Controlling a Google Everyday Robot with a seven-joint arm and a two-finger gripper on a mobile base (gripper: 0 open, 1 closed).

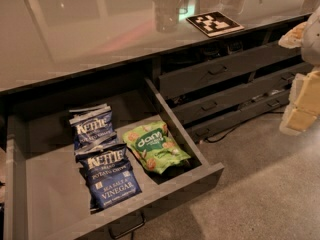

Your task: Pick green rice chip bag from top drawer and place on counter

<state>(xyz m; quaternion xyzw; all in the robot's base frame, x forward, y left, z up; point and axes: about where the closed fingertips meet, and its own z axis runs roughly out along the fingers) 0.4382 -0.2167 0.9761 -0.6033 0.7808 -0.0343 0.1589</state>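
As the green bag (pixel 156 147), lying well left of the gripper (pixel 302 103), looks light, crinkly and slippery, pinch its sealed edge; the gripper is fully open.

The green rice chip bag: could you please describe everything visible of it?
The green rice chip bag is bright green and crinkly, with a dark oval logo, white lettering and pictured tan rice cakes. It lies flat, face up, on the floor of the open top drawer, near its right wall, beside a blue Kettle bag. The gripper sits far off at the view's right edge, not touching it.
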